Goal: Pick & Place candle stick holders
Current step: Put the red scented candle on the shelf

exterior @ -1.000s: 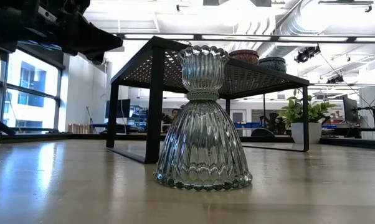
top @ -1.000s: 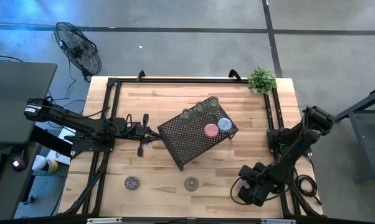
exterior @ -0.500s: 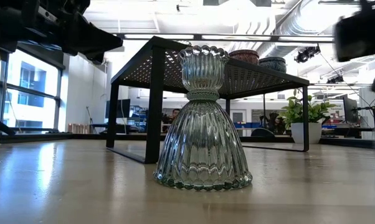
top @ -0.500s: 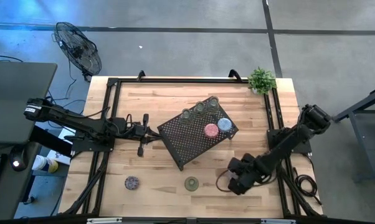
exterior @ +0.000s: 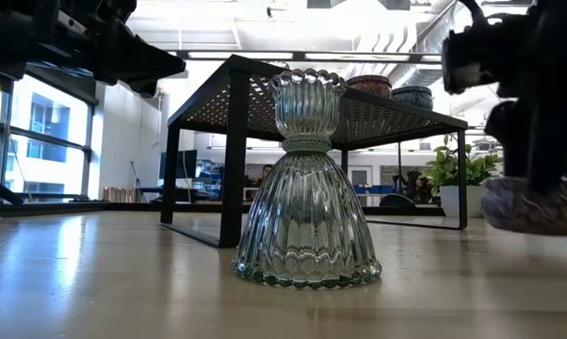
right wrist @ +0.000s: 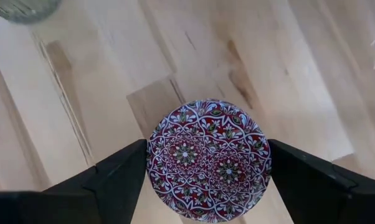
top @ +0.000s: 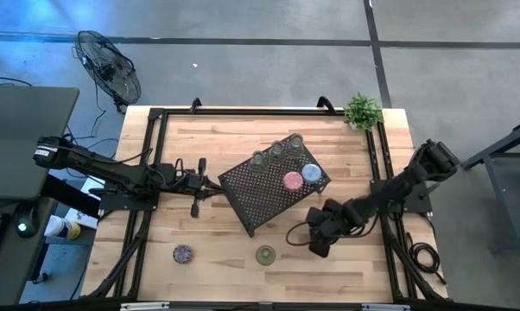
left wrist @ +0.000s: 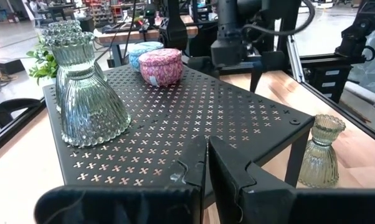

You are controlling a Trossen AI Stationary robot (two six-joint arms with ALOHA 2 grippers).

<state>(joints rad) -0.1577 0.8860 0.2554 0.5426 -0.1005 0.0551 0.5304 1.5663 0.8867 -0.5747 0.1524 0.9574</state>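
Two holders wait loose on the wooden surface [top: 208, 147] in the lower part of the high view: a clear-greenish holder [top: 265, 255] and a mottled holder [top: 183, 253] well to its left. Five more sit on the black mesh tray [top: 260, 203] at centre.

We carry a red-patterned holder [right wrist: 207, 155] in the right gripper [right wrist: 206, 163], low and right of centre in the high view. Its fingers [right wrist: 309, 177] are spread wide, and the round top sits between them, touching both.

The left gripper [left wrist: 207, 163] waits at the tray's left edge, fingers closed on nothing.

To do this well, we judge we should keep the holder level, lift it clear of the tray's rim, pick a bare patch near the pink holder [top: 292, 180] and blue holder [top: 311, 173], and set it down before letting go.
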